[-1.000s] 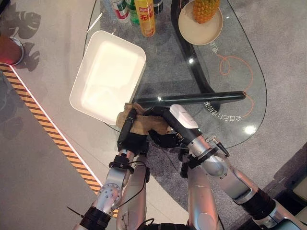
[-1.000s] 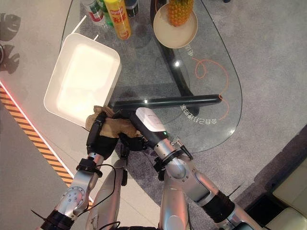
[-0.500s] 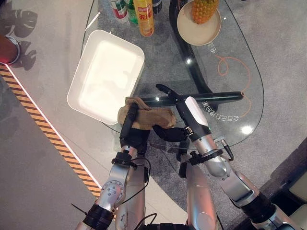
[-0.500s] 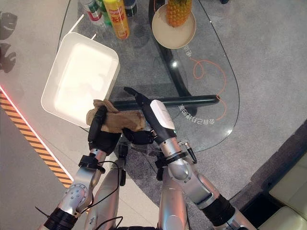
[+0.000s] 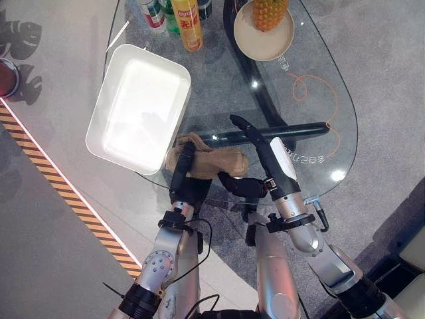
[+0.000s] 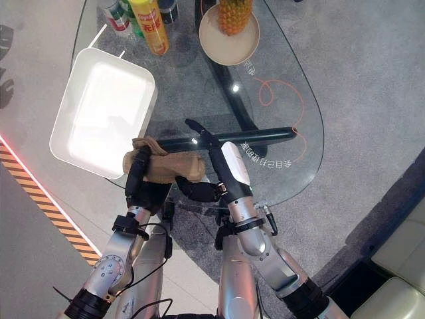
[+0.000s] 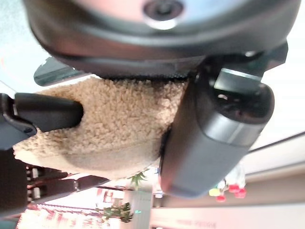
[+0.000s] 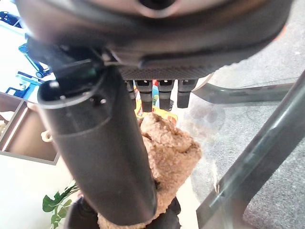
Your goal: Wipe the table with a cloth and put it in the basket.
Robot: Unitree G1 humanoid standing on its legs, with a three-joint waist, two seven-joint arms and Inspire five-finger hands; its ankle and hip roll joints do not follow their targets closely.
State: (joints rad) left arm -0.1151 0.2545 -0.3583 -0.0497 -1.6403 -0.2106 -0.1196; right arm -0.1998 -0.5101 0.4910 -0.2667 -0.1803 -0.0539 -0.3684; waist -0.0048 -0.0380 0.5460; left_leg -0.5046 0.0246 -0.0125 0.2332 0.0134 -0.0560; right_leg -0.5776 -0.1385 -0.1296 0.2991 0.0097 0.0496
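One cloth (image 5: 211, 161) — left hand (image 5: 184, 181) grips it — one basket (image 5: 138, 106).

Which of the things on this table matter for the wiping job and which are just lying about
Job: cloth, held by left robot hand; white basket; glass table; right robot hand.
Lying about: pineapple on plate; bottles.

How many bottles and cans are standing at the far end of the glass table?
4 visible: a yellow bottle, a green one beside it, a red and white can further left, and a dark one on the right, cut off. More may stand beyond the edge.
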